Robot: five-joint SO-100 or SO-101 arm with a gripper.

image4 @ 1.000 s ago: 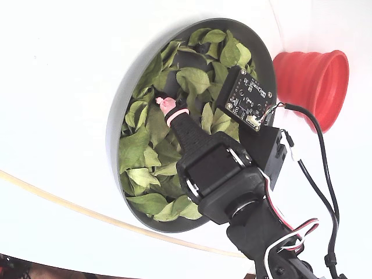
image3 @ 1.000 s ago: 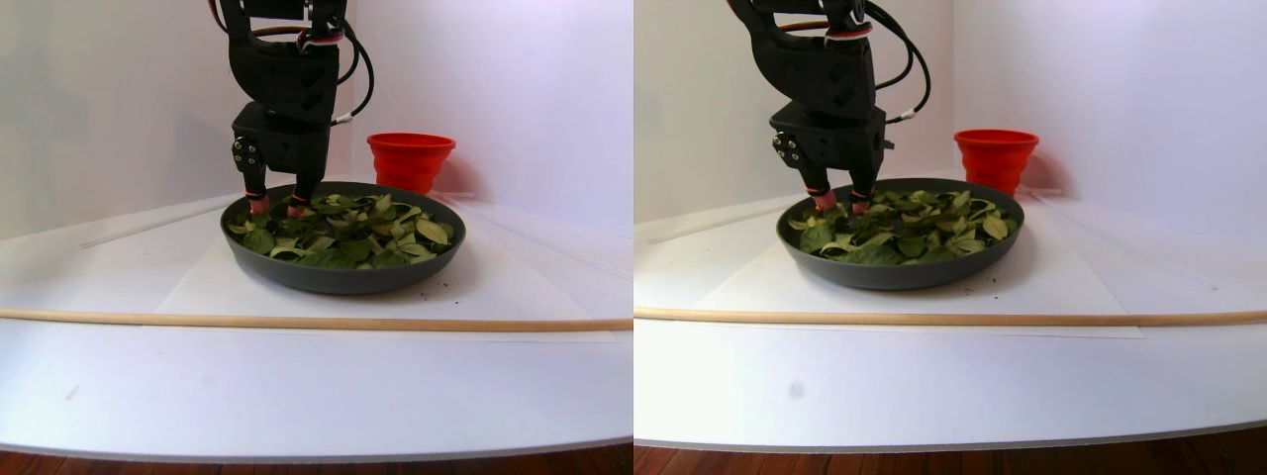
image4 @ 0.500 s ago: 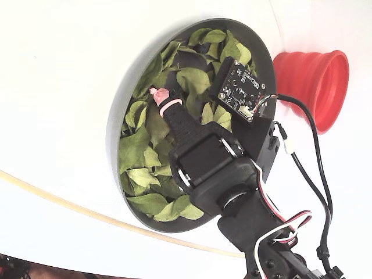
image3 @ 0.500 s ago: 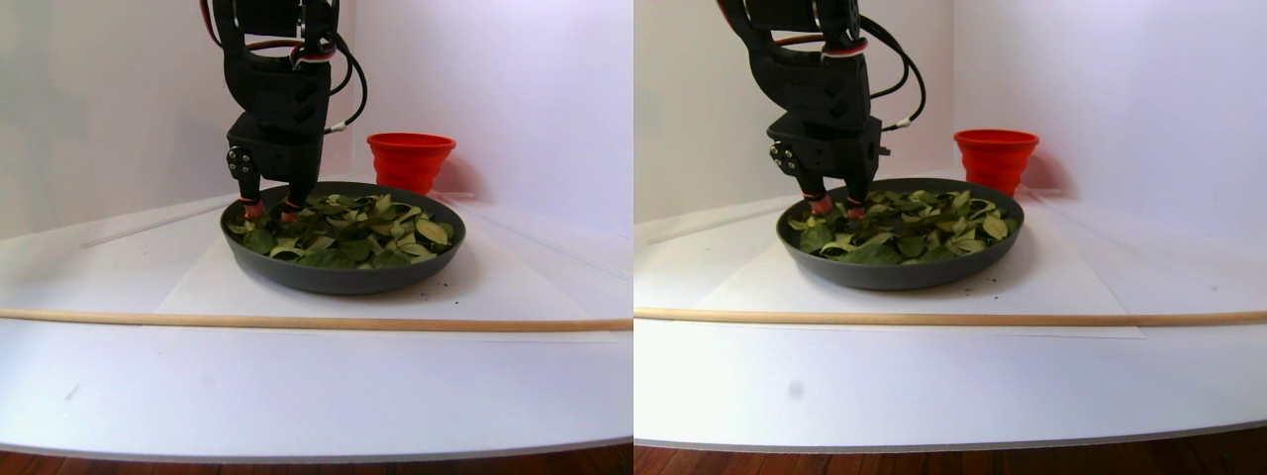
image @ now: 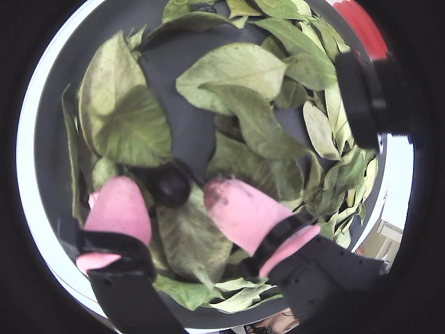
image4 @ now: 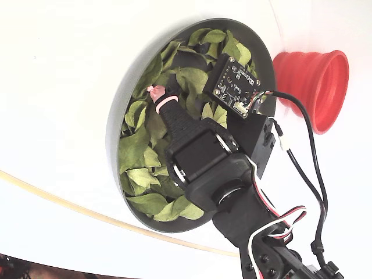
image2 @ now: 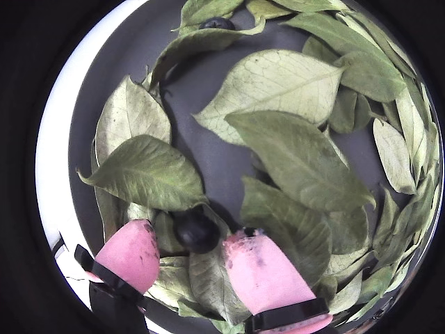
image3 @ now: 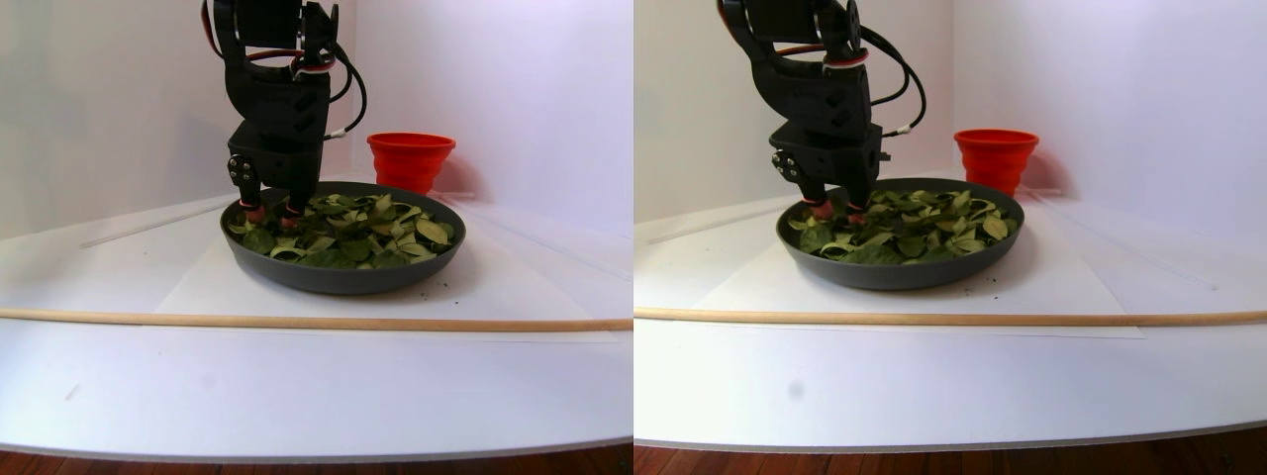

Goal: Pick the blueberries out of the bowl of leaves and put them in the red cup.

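Note:
The dark grey bowl point(image3: 341, 282) point(image4: 113, 133) holds loose green leaves point(image3: 346, 233) point(image4: 139, 151) point(image: 229, 69) point(image2: 278, 76). My gripper point(image: 177, 205) point(image2: 197, 261) point(image3: 273, 211) is down among the leaves near the bowl's left rim in the stereo pair view. It is open, with its pink fingertips point(image4: 156, 92) on either side of one of the blueberries point(image: 170, 186) point(image2: 196, 229). That berry lies on the bowl floor between them. A second berry point(image2: 217, 23) peeks out under a leaf farther off. The red cup point(image3: 411, 158) point(image4: 314, 81) stands just behind the bowl.
A long wooden dowel point(image3: 297, 322) point(image4: 70, 206) lies across the table in front of the bowl. The bowl rests on a white paper sheet point(image3: 198, 287). White walls point(image3: 99, 99) close off the back and sides.
The arm has shifted slightly toward the bowl's left rim in the stereo pair view, carrying the fingertips with it. The gripper stays low in the leaves.

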